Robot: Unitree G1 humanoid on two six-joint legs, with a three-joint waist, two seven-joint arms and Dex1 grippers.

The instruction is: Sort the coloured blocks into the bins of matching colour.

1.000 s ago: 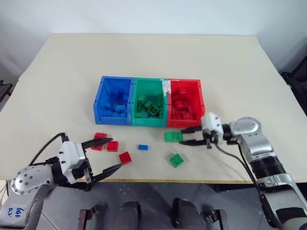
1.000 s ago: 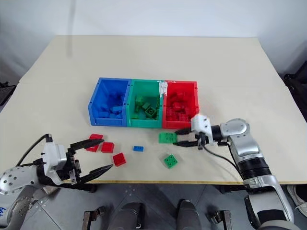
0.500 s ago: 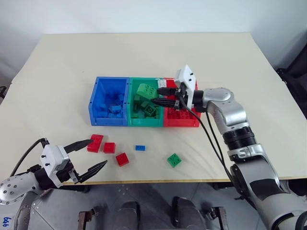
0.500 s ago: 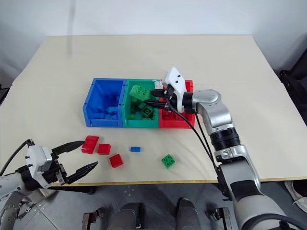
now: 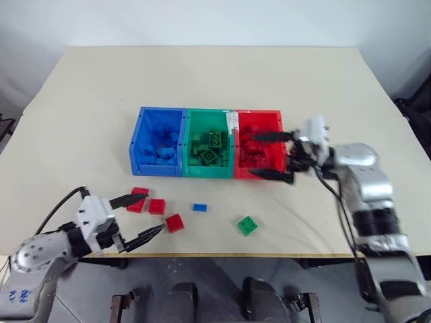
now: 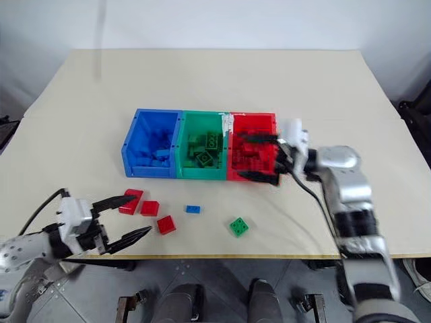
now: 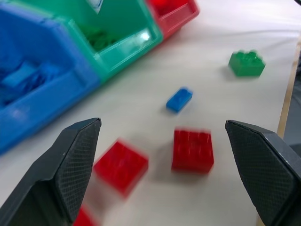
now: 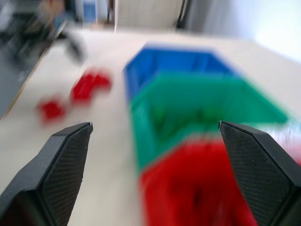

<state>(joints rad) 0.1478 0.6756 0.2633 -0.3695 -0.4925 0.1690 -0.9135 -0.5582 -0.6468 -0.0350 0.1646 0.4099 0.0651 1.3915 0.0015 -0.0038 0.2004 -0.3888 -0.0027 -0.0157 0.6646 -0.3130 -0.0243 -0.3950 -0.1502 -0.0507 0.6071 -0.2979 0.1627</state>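
Three joined bins stand mid-table: blue bin (image 5: 156, 167), green bin (image 5: 210, 169) and red bin (image 5: 259, 114), each with several blocks of its own colour inside. My right gripper (image 5: 256, 155) hangs open and empty over the red bin's right side, pointing left. On the table in front lie three red blocks (image 5: 138, 200), (image 5: 157, 206), (image 5: 175, 222), a small blue block (image 5: 199, 207) and a green block (image 5: 247, 225). My left gripper (image 5: 143, 214) is open and empty at the near left, its fingers either side of the red blocks (image 7: 193, 149).
The table's front edge (image 5: 222, 254) runs just in front of the loose blocks. Bare tabletop (image 5: 215, 74) stretches beyond the bins and to both sides of them.
My right gripper carried a green block from the table up over the green bin, opened, and drew back right over the red bin, empty. The left gripper has stayed in place.
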